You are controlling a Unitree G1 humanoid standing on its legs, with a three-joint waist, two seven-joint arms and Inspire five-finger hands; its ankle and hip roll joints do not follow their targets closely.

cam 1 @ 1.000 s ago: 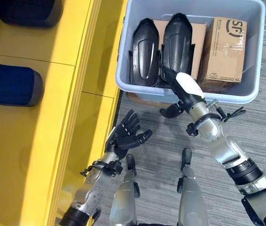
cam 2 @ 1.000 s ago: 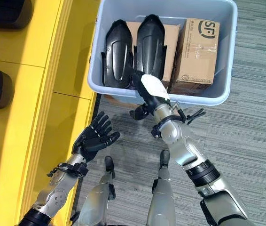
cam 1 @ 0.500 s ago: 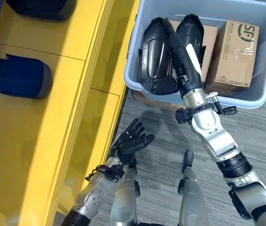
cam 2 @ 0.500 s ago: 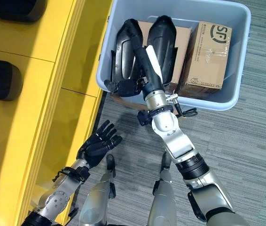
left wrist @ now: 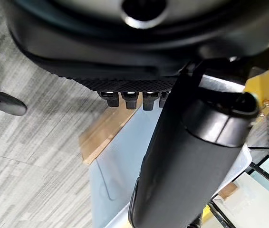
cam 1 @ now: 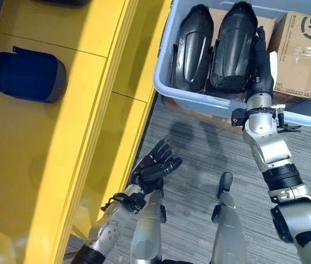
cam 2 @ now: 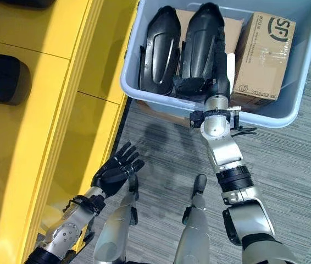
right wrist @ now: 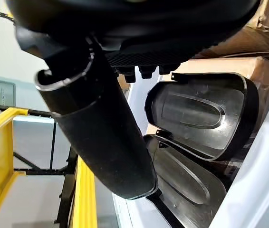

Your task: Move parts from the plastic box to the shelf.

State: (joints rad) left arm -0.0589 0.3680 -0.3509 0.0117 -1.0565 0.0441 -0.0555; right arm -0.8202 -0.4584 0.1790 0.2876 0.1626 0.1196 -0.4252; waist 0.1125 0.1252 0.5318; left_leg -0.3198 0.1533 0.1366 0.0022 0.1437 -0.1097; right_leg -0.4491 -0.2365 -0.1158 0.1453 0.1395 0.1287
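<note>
The left hand [cam 1: 154,166] is being held open, fingers spread, over grey floor [cam 1: 199,165] beside the yellow shelf [cam 1: 45,143]. The right hand [cam 2: 199,83] is being reached into the plastic box [cam 2: 265,113] against 2 black parts [cam 1: 216,49]; its grasp cannot be told. The parts' hollow faces are being shown in the right wrist view.

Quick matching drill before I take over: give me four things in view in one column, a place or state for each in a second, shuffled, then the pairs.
Things:
1. right hand
2. left hand
3. cardboard box
4. dark blue part

Places or states:
A. lies on the yellow shelf
B. open, over the grey floor beside the shelf
C. reaching into the plastic box, against the black parts
D. stands in the plastic box, on the robot's right side of it

Pairs: 1-C, 2-B, 3-D, 4-A
</note>
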